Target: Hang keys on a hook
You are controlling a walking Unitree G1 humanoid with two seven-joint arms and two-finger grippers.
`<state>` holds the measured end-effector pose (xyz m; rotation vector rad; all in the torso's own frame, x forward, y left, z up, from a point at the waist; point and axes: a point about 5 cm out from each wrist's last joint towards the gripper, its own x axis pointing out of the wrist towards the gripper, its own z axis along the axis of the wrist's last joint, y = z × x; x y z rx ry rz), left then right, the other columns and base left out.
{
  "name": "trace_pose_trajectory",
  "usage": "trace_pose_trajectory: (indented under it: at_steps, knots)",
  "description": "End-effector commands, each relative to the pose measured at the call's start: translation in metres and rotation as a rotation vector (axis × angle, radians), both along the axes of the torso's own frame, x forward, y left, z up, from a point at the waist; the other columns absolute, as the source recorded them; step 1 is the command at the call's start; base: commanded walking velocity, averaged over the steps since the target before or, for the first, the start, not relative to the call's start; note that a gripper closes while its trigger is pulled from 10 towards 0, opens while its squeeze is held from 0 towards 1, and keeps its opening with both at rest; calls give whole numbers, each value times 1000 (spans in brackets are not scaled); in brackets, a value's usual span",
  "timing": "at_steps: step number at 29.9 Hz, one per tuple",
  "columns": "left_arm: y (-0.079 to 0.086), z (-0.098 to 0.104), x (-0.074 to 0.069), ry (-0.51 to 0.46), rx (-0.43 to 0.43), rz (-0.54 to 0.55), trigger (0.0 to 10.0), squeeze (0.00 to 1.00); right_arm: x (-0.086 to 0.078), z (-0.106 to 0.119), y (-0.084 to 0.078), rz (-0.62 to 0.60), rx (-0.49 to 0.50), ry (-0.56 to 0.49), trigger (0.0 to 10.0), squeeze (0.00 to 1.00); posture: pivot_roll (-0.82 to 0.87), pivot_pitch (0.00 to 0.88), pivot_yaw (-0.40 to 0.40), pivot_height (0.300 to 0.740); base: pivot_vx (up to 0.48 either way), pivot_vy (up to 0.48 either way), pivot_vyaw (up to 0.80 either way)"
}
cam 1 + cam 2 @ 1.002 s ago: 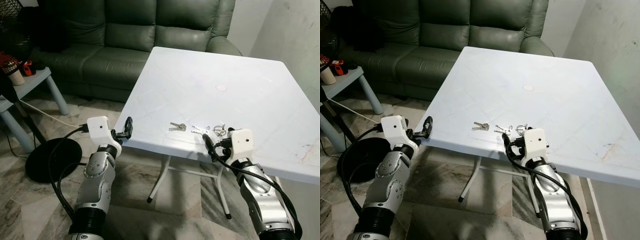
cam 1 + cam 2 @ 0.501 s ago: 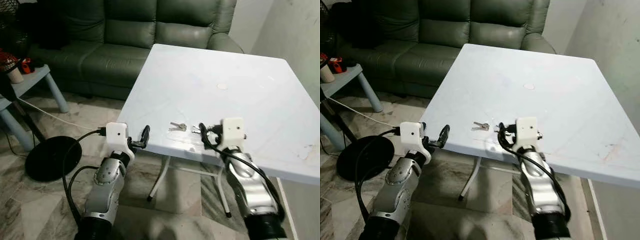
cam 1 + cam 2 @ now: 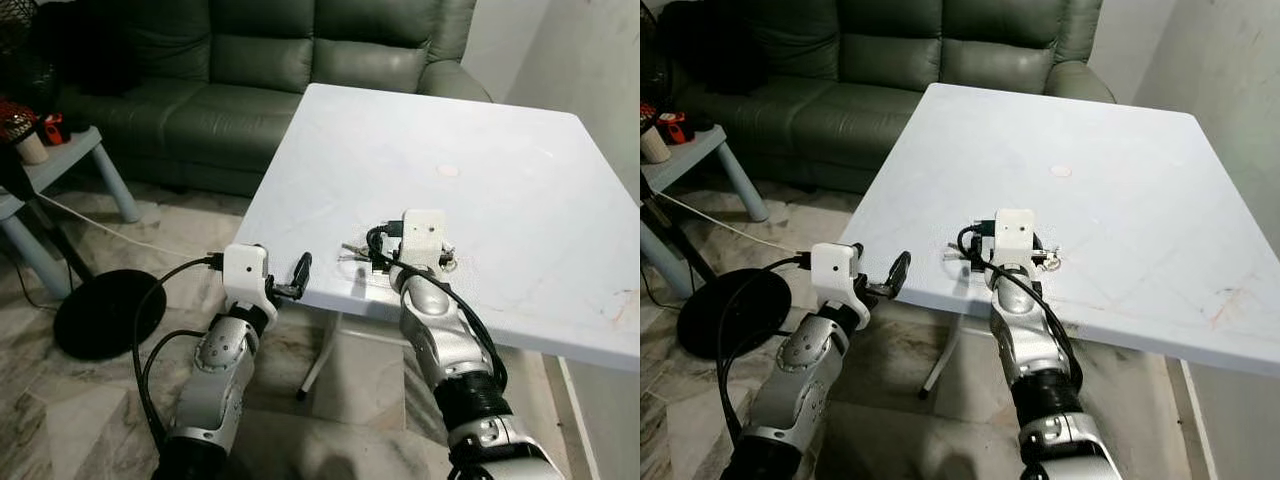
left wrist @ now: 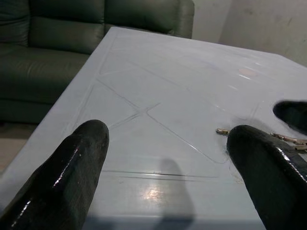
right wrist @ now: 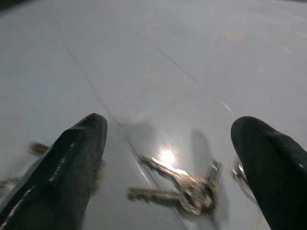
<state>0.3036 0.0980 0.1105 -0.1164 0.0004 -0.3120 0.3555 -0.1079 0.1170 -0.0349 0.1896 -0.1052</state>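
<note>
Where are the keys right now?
The keys lie flat on the white table near its front edge, between the open fingers of the right gripper poised just over them.

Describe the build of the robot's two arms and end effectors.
Both arms are silver metal with black joint collars. Each wrist carries a white boxy camera housing with looping black cables. The left end effector and right end effector each have two long, rounded, glossy black fingers.
</note>
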Motion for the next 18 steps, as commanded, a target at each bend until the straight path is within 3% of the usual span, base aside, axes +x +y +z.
trace_pose_trajectory:
  at_steps: [1, 5, 6, 7, 8, 9, 18]
  knots:
    - [-1, 2, -1, -5, 5, -9, 10000, 0, 1, -2, -2, -27, -7, 22, 7412, 0, -7, 50, -46, 732, 0, 0, 0]
    - [0, 2, -2, -2, 6, -3, 10000, 0, -4, -16, -12, -57, -36, 64, 4784, 0, -6, 54, -45, 732, 0, 0, 0]
    - [0, 1, -2, -1, 5, -2, 10000, 0, -5, -18, -13, -54, -23, 63, 1137, 0, -6, 54, -45, 732, 0, 0, 0]
    - [0, 2, -2, -1, 5, -2, 10000, 0, -6, -18, -15, -58, -19, 59, 392, 0, -6, 53, -46, 732, 0, 0, 0]
    - [0, 2, -3, 0, 4, -1, 10000, 0, -6, -20, -18, -66, -23, 63, 549, 0, -7, 55, -46, 732, 0, 0, 0]
    - [0, 1, -3, 0, 5, -1, 10000, 0, -7, -21, -19, -71, -30, 69, 0, 0, -9, 54, -45, 732, 0, 0, 0]
    - [-2, 1, -1, 5, 4, -2, 10000, 0, -9, -25, -23, -90, -31, 79, 0, 0, -16, 51, -43, 732, 0, 0, 0]
